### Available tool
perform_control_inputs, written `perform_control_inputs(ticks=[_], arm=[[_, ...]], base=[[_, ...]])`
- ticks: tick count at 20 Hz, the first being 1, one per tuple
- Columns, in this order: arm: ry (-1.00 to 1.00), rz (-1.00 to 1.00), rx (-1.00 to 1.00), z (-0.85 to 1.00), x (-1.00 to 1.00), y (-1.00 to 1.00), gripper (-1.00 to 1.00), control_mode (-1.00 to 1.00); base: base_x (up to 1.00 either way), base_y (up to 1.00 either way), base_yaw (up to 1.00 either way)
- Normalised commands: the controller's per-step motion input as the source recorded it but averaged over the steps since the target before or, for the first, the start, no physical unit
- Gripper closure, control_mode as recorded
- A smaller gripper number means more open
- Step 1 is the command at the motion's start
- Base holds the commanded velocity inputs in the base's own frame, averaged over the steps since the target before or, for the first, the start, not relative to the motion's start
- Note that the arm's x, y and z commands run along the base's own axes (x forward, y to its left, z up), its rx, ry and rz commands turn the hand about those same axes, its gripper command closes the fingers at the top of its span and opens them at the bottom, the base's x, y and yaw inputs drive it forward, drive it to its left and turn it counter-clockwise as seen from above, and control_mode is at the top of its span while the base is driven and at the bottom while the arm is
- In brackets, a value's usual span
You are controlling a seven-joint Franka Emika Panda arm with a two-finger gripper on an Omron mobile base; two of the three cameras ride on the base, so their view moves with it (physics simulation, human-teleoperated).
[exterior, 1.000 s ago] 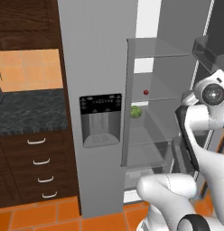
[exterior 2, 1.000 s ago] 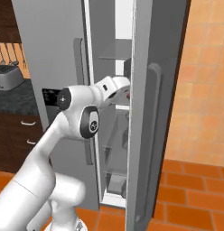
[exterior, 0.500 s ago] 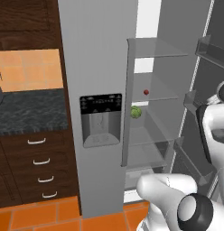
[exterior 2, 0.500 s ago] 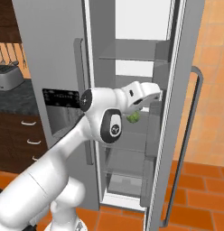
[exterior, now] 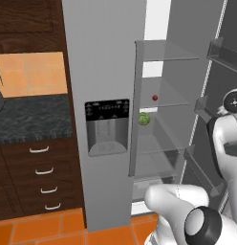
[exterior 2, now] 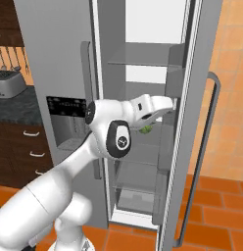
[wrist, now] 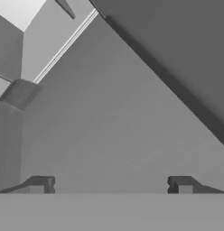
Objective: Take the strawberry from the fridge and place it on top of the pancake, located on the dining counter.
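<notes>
Strawberry [exterior: 155,97] tiny on a glass shelf's left part in the open fridge [exterior: 107,72], green ball [exterior: 145,118] a shelf lower, partly hidden behind the hand from the right, gripper [wrist: 110,185] spread wide, empty, facing plain grey.

seeing one strawberry [exterior: 155,97] and one green leafy ball [exterior: 144,118] sitting in the one fridge [exterior: 103,72], four drawers [exterior: 39,150] showing, one toaster [exterior 2: 7,83].

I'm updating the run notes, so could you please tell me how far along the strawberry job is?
Done: the fridge door is open. In hand: the open, empty gripper faces a grey fridge surface. Left: the strawberry still sits on its shelf near a green leafy ball; picking and placing on the pancake remain.
</notes>
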Motion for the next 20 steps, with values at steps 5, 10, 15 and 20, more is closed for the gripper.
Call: perform_control_inputs(ticks=[5, 10, 15, 20], arm=[[0.01, 0.08, 0.08, -0.01, -0.46, 0.28, -1.00, -1.00], [0.00, 0.00, 0.15, 0.00, -0.16, 0.64, -1.00, -1.00], [0.00, 0.00, 0.19, 0.03, 0.00, 0.73, -1.00, -1.00], [-0.02, 0.01, 0.23, 0.00, -0.19, 0.56, -1.00, -1.00]], base=[[0.00, 0.00, 0.00], [0.00, 0.00, 0.00], [0.00, 0.00, 0.00], [0.00, 0.00, 0.00]])
